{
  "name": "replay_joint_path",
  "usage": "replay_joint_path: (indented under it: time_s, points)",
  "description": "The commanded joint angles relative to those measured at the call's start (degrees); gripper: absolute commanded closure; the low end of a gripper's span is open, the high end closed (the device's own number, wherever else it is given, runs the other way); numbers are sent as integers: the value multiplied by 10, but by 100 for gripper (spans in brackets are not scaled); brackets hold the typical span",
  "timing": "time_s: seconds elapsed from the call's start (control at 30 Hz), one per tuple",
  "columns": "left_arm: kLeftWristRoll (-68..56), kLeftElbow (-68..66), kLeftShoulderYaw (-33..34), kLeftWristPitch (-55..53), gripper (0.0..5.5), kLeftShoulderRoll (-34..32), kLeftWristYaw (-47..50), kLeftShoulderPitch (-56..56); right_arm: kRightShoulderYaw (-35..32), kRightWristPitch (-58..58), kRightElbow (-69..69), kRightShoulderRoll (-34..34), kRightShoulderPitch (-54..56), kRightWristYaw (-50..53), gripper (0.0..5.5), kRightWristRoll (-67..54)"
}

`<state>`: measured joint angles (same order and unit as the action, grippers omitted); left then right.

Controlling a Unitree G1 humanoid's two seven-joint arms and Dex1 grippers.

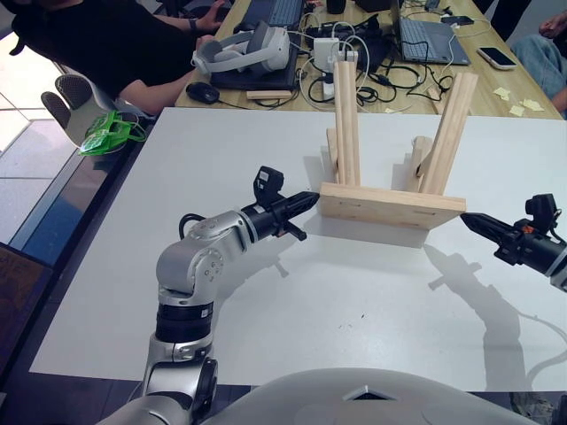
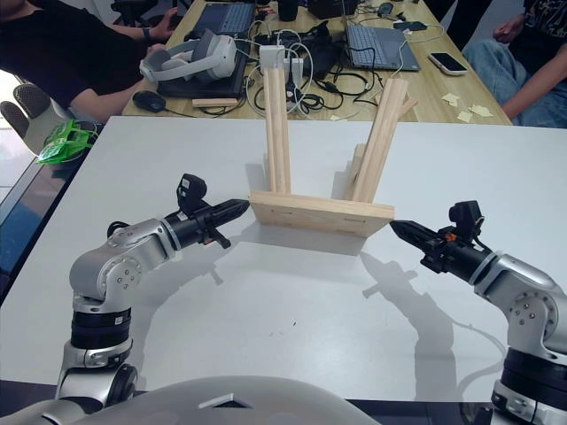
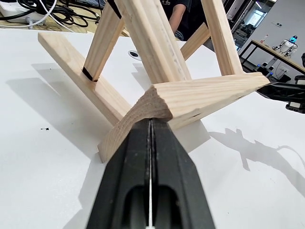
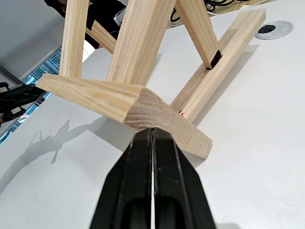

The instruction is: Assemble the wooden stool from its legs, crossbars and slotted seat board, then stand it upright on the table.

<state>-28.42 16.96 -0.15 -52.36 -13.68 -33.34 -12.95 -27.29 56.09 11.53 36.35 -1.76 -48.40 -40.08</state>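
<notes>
The wooden stool [image 1: 392, 205] lies tipped over at the middle back of the white table [image 1: 266, 310]. Its seat board leans on one long edge, two legs [image 1: 345, 115] stick up, and two legs [image 3: 76, 67] lie along the table behind. My left gripper [image 1: 312, 199] is shut, its pointed tip touching the board's left end, seen close in the left wrist view [image 3: 151, 121]. My right gripper [image 2: 397, 227] is shut too, its tip against the board's right end [image 4: 143, 107]. Crossbars [image 4: 200, 28] join the legs.
Beyond the table's far edge is a wooden desk with laptops, a white headset [image 1: 248, 49], cables and a seated person. A green object [image 1: 108, 133] lies off the table's back left corner. A round cable port [image 4: 274, 29] sits in the tabletop behind the stool.
</notes>
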Motion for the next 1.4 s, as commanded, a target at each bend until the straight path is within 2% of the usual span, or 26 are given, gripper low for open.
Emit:
replay_joint_path:
  time_s: [0.03, 0.33, 0.5, 0.63, 0.83, 0.9, 1.0, 1.17, 1.3, 1.4]
  points:
    - [-70, 16, -65, -21, 547, 40, -57, -18, 43, 12, 48, -33, 41, -40, 550, -86]
    - [-68, 15, -68, -18, 547, 37, -55, -17, 45, 10, 48, -32, 37, -38, 550, -87]
    - [-29, -10, -68, 10, 547, 29, -36, -13, 36, -17, 32, -34, 31, -32, 550, -66]
    - [-29, -9, -34, 13, 547, 11, -19, -2, 12, -40, -7, -24, 27, -35, 550, -56]
    - [-67, 42, 60, -27, 547, -86, -28, 48, -49, -60, -57, 11, -26, -34, 550, -47]
    - [-69, 39, 68, -30, 547, -98, -23, 47, -55, -78, -84, 10, -34, -28, 550, -37]
    - [-52, 24, 46, -28, 547, -78, 13, 31, -36, -100, -104, 4, -32, -24, 550, -23]
    - [58, -85, -36, -40, 547, -5, 164, -16, 47, -194, -203, 2, 13, -8, 550, 75]
    - [118, -137, -86, -49, 547, 15, 214, -35, 133, -283, -317, 2, 75, -7, 550, 171]
    - [134, -145, -109, -61, 547, 20, 215, -40, 175, -345, -404, -1, 115, -9, 550, 224]
